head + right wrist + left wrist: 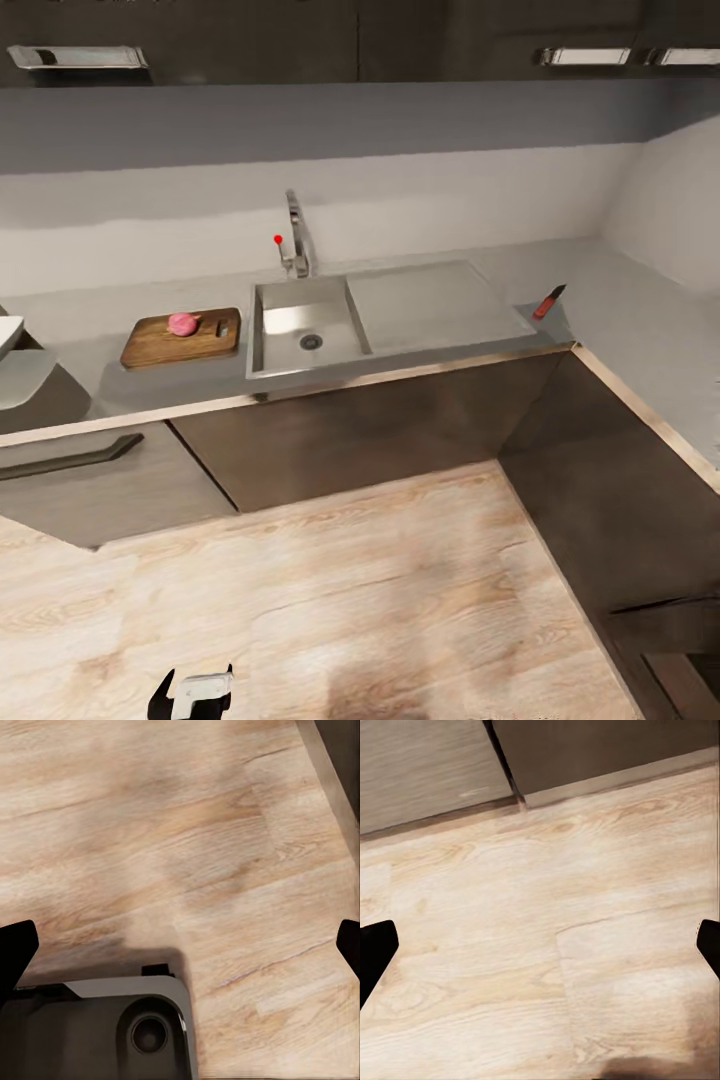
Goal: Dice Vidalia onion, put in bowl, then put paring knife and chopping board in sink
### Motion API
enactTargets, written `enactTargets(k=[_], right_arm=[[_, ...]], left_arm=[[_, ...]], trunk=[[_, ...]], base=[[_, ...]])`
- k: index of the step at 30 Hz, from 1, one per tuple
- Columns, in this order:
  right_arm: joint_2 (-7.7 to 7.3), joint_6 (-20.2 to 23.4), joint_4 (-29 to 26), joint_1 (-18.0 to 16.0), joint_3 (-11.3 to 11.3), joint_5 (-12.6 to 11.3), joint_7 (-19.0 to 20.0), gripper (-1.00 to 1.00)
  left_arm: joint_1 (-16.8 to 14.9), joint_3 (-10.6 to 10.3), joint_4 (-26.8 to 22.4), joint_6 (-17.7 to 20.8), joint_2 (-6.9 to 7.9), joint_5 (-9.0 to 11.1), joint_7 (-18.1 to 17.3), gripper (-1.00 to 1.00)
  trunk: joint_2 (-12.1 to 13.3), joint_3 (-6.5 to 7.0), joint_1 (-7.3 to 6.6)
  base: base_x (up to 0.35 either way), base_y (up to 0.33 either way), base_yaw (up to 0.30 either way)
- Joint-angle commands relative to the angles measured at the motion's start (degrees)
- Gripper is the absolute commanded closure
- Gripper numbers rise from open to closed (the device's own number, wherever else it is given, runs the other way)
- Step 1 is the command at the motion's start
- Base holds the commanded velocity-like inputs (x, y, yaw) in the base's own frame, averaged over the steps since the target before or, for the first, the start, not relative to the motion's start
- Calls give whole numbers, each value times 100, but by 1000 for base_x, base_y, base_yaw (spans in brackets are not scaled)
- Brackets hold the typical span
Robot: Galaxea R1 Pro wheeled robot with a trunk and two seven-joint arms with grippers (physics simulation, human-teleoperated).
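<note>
Over on the table, the Vidalia onion is already sitting on the chopping board, which lies just beside the sink on the side away from the drainboard. The paring knife is well apart from all that, past the far end of the drainboard near the table's inner corner, and it looks tilted up rather than lying flat. So I'd say the step in hand is going to fetch the knife.

Both arms hang low over the wood floor. The left tool has its fingers spread wide with nothing between them, and the right tool is released too, also empty, with part of the robot's base under it.

To do this well, I'd roll toward that inner corner first and square up to the front edge before reaching. Go for the red handle, not the blade, and come in along the handle's tilt so the knife doesn't skid toward the wall.

Count: one onion, one board, one knife, one sink, one faucet. A white thing at the table's left end might be the bowl, but it's cut off, so I can't tell for sure.
</note>
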Motion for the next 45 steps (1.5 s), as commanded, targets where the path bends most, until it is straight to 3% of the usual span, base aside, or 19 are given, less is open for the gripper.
enactTargets(k=[1, 45], right_arm=[[3, -14, 4, -4, -22, 63, -37, -100], [3, -14, 11, -4, -22, 68, -40, -100]], left_arm=[[-7, -51, 18, -27, -2, 45, 2, -100], [-7, -51, 19, 175, -37, 45, -4, -100]], trunk=[[-9, -4, 3], [-9, 79, 3]], base=[[0, 0, -266], [0, 0, -122]])
